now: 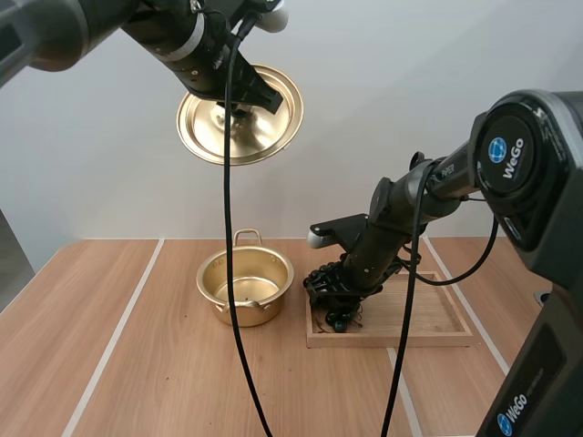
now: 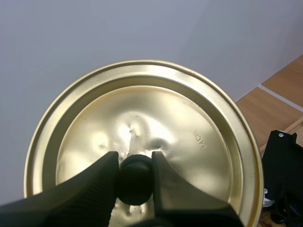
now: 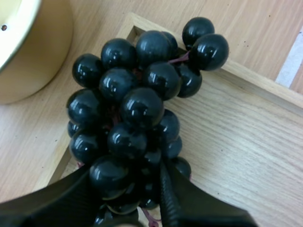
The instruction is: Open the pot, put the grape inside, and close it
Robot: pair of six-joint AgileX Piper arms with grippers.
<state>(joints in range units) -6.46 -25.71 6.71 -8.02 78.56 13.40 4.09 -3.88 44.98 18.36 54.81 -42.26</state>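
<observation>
R tool on grapes, lengthwise ahead

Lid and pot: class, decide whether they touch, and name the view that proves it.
Apart. The high view shows the lid, pinched by the left gripper, well above the open pot.

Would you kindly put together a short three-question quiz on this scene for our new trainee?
1. True or false: the lid sits on the pot.
2. What do the fingers of the right gripper pinch? A the grapes; B the lid; C the pot.
3. Fill in: the left gripper holds the lid by its black ____.
Key: 1 false, it is held up in the air, off the open pot; 2 A; 3 knob.
</observation>
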